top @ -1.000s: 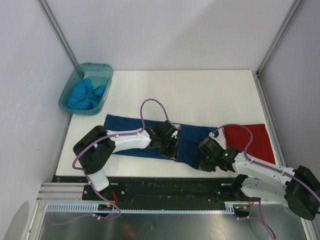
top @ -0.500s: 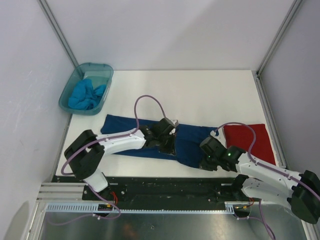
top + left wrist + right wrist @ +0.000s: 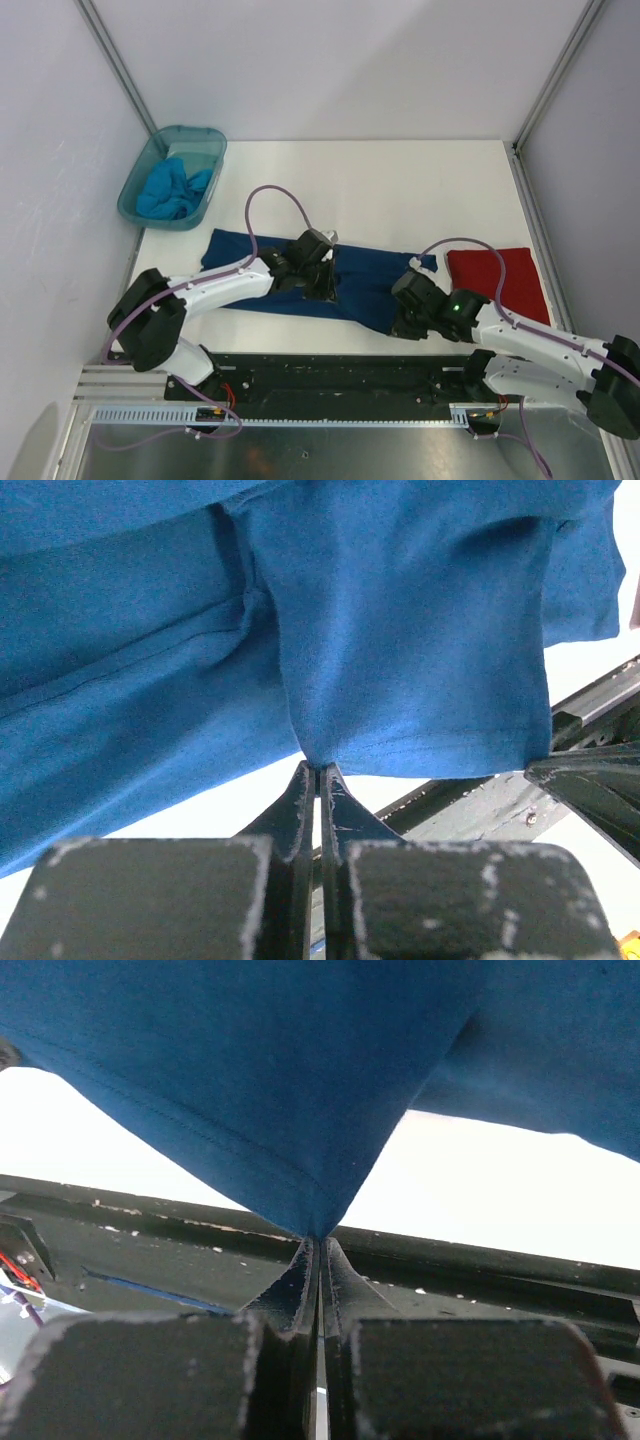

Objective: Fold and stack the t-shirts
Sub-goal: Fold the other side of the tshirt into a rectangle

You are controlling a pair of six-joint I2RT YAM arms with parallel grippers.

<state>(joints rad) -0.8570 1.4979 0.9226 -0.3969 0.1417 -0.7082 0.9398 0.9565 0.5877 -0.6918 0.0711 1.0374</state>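
Note:
A navy blue t-shirt (image 3: pixel 365 280) lies stretched across the near part of the white table (image 3: pixel 400 190). My left gripper (image 3: pixel 322 284) is shut on its near hem around the middle; in the left wrist view the cloth (image 3: pixel 400 640) hangs from the pinched fingertips (image 3: pixel 319 770). My right gripper (image 3: pixel 403 322) is shut on the shirt's near right corner (image 3: pixel 250 1090), which rises from the closed tips (image 3: pixel 320 1240). A red t-shirt (image 3: pixel 498 282) lies flat at the right. A turquoise t-shirt (image 3: pixel 172 190) is bunched inside the tub.
The translucent teal tub (image 3: pixel 207 140) stands at the far left corner of the table. The black front rail (image 3: pixel 330 365) runs below the table's near edge. Grey walls and metal posts (image 3: pixel 118 65) enclose the table.
The left gripper has shut on the navy shirt's hem and moved left and slightly away, pulling the cloth. The right gripper has shifted a little left with its corner.

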